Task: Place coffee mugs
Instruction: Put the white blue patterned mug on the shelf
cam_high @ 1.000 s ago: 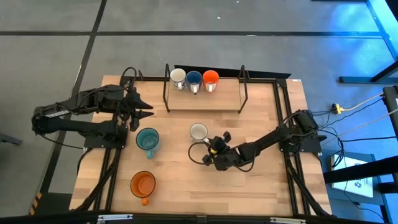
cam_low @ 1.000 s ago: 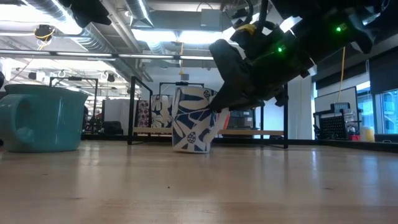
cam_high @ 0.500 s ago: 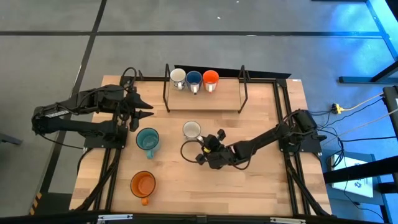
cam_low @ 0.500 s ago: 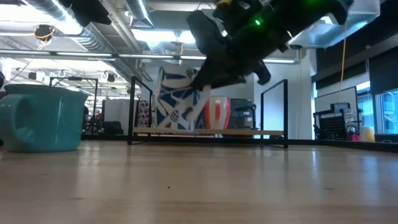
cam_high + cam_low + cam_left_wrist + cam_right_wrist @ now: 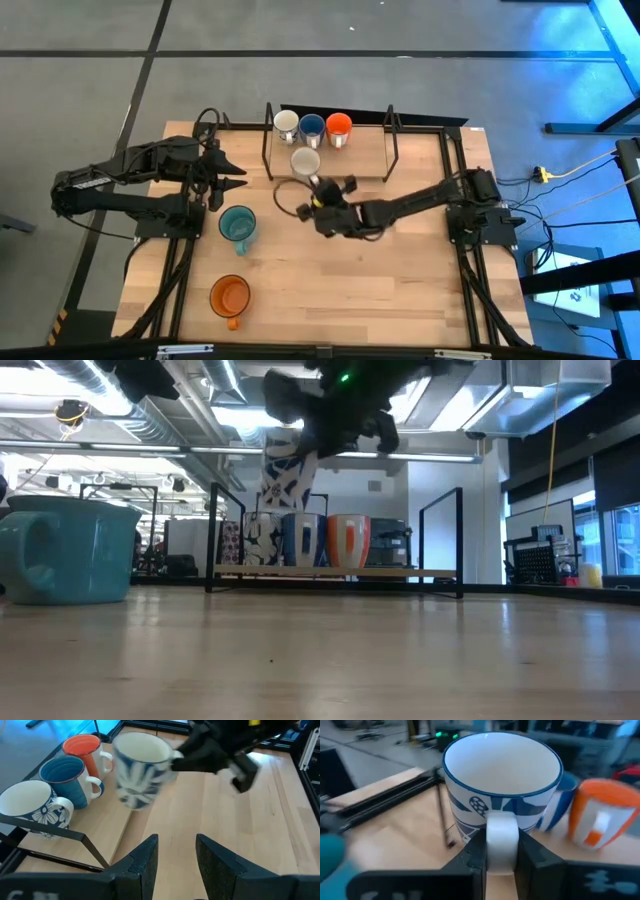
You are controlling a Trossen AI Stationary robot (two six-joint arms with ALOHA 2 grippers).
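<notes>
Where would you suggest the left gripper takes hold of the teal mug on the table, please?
Probably by the rim wall. The teal mug stands upright, mouth open upward, its handle pointing toward the table's front edge. The left gripper, open nearby, could descend from above and pinch one wall away from the handle.

Wooden table [image 5: 400, 290] under both arms, a low wooden shelf [image 5: 360, 160] with black end frames at its far edge. On the shelf, just beyond the right gripper [image 5: 318, 192], a row of three mugs: white patterned mug [image 5: 286, 124], dark blue mug [image 5: 312, 127], orange mug [image 5: 339, 126]. On the tabletop, the teal mug [image 5: 238, 225] sits near the left gripper [image 5: 236, 172]; another orange mug [image 5: 230, 296] stands well beyond it, near the table's front edge.
</notes>
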